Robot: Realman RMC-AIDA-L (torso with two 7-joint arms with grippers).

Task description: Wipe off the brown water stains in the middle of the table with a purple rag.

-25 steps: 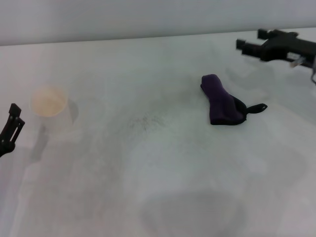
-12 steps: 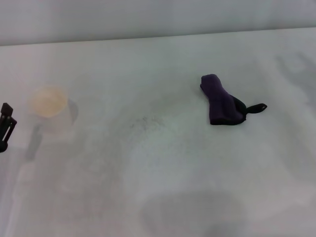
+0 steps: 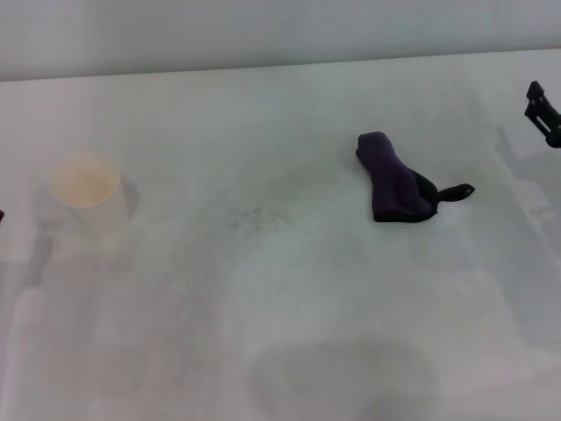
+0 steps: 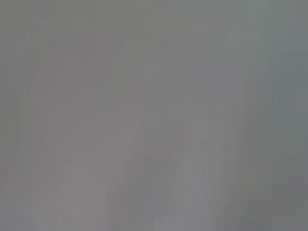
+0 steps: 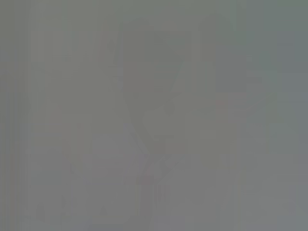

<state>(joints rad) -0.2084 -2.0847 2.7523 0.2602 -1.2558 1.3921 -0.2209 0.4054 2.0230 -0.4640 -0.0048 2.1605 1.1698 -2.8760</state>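
1. Head view: purple rag [image 3: 393,180] lies bunched on the table [image 3: 289,333], right of centre — held by nothing.
2. Faint dark specks [image 3: 256,213] mark the middle; wiping looks unfinished.
3. Right gripper [image 3: 543,112] at the far right edge — jaws' state I cannot tell.

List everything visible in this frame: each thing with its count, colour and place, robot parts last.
White table: one, fills the head view.
Crumpled purple cloth rag with black loop: one, purple and black, right of centre, lying flat.
Faint brownish stain specks: one patch, near the table's middle.
Pale round cup: one, cream inside, left side.
Right tool: one, black, at the right edge, only partly in view.
Left tool: out of view apart from a sliver at the left edge.
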